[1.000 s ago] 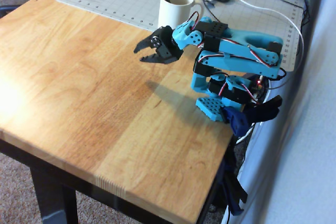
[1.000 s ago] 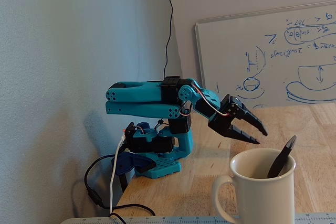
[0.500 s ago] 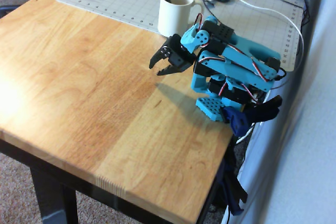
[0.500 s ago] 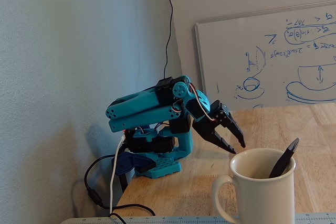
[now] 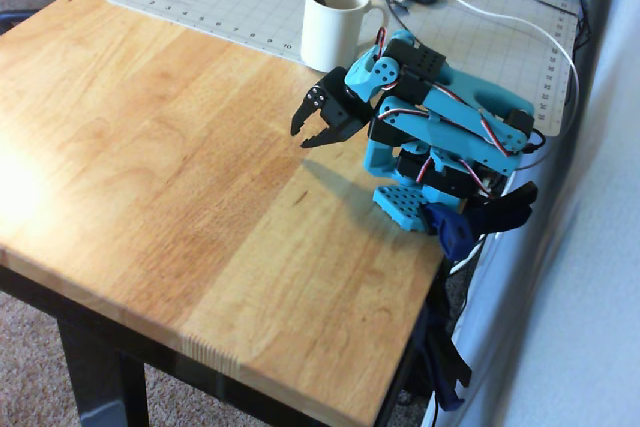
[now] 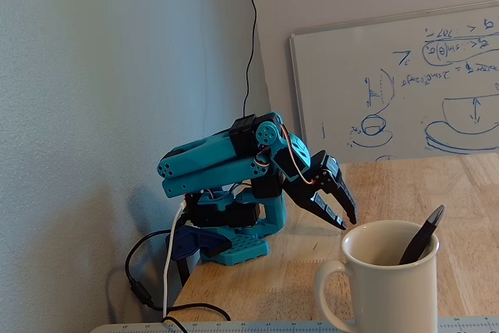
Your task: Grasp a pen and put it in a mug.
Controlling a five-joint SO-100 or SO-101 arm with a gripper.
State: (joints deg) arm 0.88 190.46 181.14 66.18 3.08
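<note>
Cream mug (image 5: 331,25) far on the table, dark pen (image 6: 421,235) already leaning inside | gripper (image 5: 310,131) empty, fingers slightly spread, near the mug | fold the arm home clear of the handle | pen's lower end hidden in the mug, finger gap hard to judge
</note>
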